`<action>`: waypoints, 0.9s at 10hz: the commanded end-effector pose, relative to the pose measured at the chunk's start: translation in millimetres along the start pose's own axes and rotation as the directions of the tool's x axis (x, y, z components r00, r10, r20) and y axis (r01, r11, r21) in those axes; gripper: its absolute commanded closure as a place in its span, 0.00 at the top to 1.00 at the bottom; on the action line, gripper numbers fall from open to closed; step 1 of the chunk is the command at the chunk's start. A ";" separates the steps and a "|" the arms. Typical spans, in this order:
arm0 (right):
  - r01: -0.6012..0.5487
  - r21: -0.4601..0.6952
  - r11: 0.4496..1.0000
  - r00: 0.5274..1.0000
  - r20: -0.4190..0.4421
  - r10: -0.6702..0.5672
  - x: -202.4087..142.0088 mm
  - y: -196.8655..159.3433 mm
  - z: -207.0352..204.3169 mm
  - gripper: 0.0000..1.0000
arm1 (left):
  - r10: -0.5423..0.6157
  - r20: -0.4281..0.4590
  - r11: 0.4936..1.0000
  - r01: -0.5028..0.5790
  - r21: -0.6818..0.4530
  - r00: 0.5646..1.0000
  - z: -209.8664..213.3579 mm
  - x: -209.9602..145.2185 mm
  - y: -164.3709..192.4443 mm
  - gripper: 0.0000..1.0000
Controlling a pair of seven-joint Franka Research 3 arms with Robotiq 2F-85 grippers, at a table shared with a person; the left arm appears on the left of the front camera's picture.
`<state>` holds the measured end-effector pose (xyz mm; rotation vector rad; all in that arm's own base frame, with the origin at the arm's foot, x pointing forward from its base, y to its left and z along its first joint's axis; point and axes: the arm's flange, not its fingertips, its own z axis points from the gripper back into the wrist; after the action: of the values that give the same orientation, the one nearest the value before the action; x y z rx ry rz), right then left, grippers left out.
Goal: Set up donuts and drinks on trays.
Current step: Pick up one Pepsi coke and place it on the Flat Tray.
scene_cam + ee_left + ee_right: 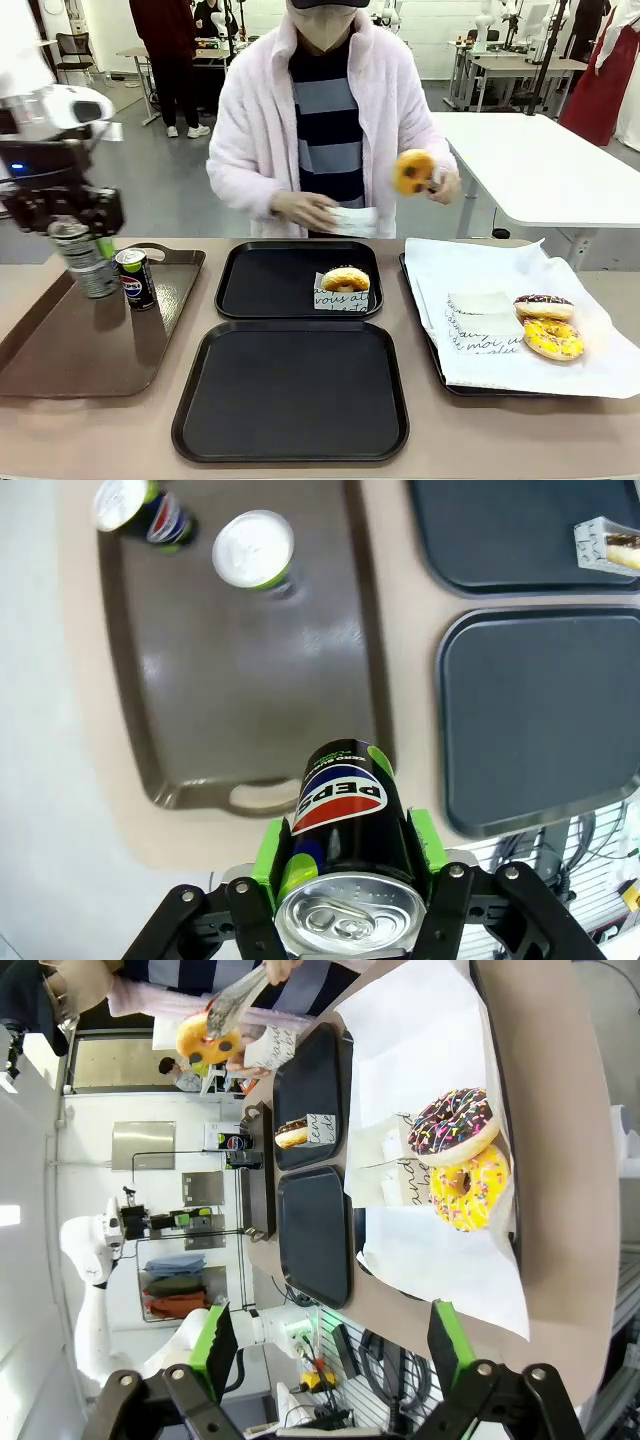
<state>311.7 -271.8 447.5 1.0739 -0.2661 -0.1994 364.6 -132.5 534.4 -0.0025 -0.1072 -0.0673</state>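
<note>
Left gripper [347,852] clamped on 1 soda can [340,798], held above the brown tray [250,710]. 2 other cans [255,548] stand at that tray's far end. Right gripper [332,1350] jaws wide apart, nothing between them.

Near black tray [290,390] sits just before the far black tray [260,280], which carries 1 sleeved donut [345,280] on its right side.

Paper-lined tray [470,392] at right: chocolate-sprinkle donut [543,306] and yellow donut [553,340], touching.

Beyond, person's hand [445,185] holds a yellow-iced donut [413,171] in tongs [240,995]. Other hand [300,210] holds a paper sleeve [355,220].
</note>
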 end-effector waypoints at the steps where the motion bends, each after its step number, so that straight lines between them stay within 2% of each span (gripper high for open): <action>1: -0.003 0.012 1.000 1.000 0.003 0.003 0.0 -0.2 0.5 1.00 | 0.015 0.006 1.000 -0.015 0.007 1.000 -11.2 35.7 -33.1 0.59; 5: -0.003 0.012 1.000 1.000 0.003 0.003 0.0 -0.2 0.5 1.00 | -0.094 0.038 0.995 0.095 -0.007 0.995 -42.3 72.8 -88.1 0.59; 9: -0.003 0.012 1.000 1.000 0.003 0.003 0.0 -0.2 0.5 1.00 | -0.140 0.022 0.990 0.140 -0.023 0.990 -69.2 113.2 -116.3 0.59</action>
<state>311.8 -271.8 447.4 1.0739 -0.2657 -0.1996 462.3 -248.0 476.2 -0.0295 -0.1097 -0.2156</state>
